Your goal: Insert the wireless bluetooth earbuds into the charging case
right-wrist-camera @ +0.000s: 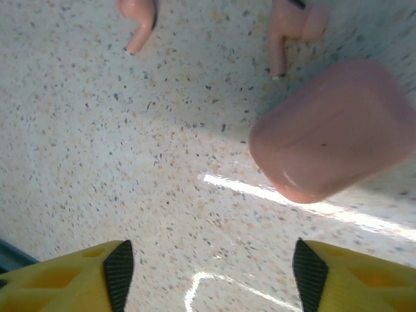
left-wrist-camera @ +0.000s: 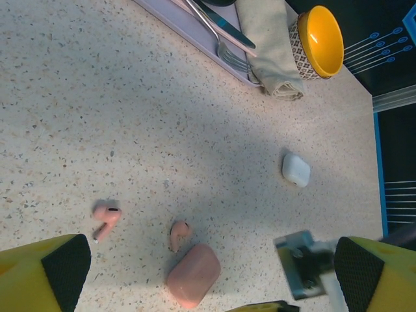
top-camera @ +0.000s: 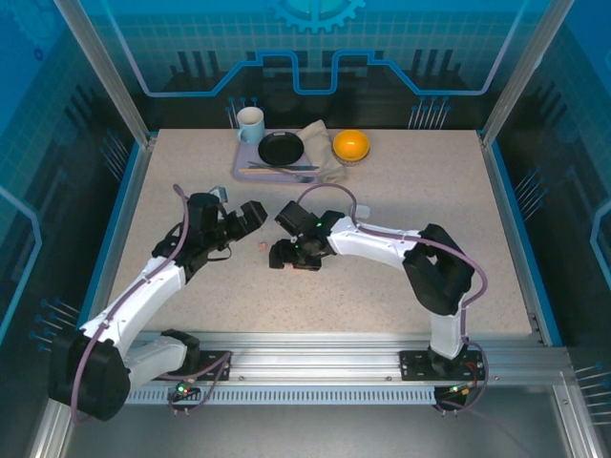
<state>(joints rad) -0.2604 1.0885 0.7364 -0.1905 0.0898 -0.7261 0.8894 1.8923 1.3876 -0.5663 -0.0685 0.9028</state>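
Observation:
A salmon-pink charging case (left-wrist-camera: 193,275) lies with its lid down on the speckled table. Two pink earbuds (left-wrist-camera: 106,218) (left-wrist-camera: 179,234) lie loose just beside it. My left gripper (left-wrist-camera: 211,263) hovers above them, jaws spread wide and empty. In the right wrist view the same case (right-wrist-camera: 331,130) sits ahead and to the right of my right gripper (right-wrist-camera: 214,273), which is open with bare table between its pads. The two earbuds (right-wrist-camera: 138,19) (right-wrist-camera: 292,26) lie beyond it. From above, both grippers (top-camera: 256,218) (top-camera: 286,254) meet at mid-table around one pink earbud (top-camera: 264,246).
A small white case (left-wrist-camera: 296,169), lid down, lies apart toward the right. At the table's far edge stands a lilac tray (top-camera: 241,170) with a mug (top-camera: 250,124), black plate (top-camera: 281,148) and fork (left-wrist-camera: 218,39), beside a folded napkin (left-wrist-camera: 270,45) and an orange bowl (top-camera: 350,145).

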